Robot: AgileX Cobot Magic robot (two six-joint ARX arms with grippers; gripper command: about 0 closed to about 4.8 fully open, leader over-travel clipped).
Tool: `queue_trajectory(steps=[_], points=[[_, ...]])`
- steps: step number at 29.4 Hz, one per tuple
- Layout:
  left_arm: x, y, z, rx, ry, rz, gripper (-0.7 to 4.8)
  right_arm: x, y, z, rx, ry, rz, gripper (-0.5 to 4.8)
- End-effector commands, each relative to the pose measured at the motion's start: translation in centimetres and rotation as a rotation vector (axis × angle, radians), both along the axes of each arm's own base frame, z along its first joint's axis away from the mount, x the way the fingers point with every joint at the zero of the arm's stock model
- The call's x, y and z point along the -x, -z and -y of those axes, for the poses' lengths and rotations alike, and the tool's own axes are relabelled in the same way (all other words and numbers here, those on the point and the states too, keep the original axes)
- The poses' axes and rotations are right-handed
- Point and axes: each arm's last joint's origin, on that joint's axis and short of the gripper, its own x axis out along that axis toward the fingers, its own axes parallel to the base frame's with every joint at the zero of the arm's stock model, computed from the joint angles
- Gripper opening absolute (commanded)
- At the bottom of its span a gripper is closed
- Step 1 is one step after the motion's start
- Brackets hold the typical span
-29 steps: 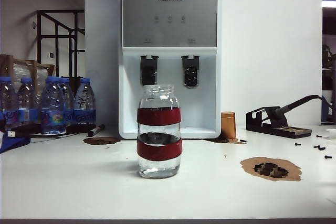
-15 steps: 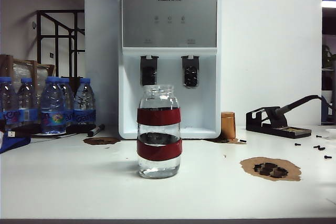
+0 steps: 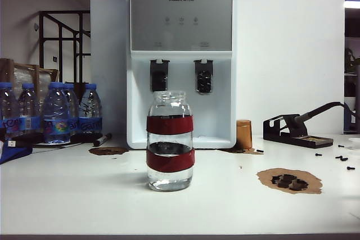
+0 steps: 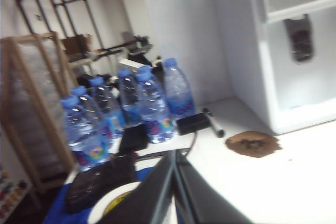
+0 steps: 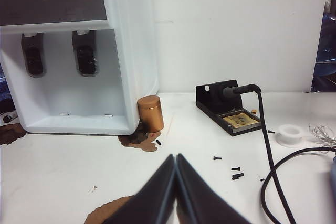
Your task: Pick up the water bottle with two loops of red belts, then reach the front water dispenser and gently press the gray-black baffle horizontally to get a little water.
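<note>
Glass water bottle point(image 3: 170, 141) part-filled, before water dispenser point(image 3: 181, 60); left gripper point(image 4: 175, 162), right gripper point(image 5: 176, 162) clenched, empty.

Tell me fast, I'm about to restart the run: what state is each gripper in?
Left gripper: shut, empty, near the blue-capped bottles.
Right gripper: shut, empty, facing the water dispenser.

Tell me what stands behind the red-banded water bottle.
The water dispenser stands directly behind the water bottle, its two dark levers visible above the bottle's mouth. The bottle covers part of the dispenser's drip bay. Neither shut gripper is near.
</note>
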Motion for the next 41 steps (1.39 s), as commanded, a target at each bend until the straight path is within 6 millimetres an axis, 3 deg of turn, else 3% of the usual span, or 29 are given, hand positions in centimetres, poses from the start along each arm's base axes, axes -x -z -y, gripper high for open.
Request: queue_trajectory(steps=[1,17,41], points=[[-0.1,0.8,0.0,-0.043,-0.021,-0.038,-0.05,0.0,0.2,0.0,-0.009,-0.007,-0.009,-0.01],[-0.2,1.7,-1.1,-0.050,-0.131,-0.128,-0.04,0.0,0.7,0.0,0.003,-0.006,-0.061,-0.01],[-0.1,2.5,-1.3,0.001,-0.064,-0.212,-0.04,0.0,0.7,0.0,0.003,-0.006,-0.061,-0.01]])
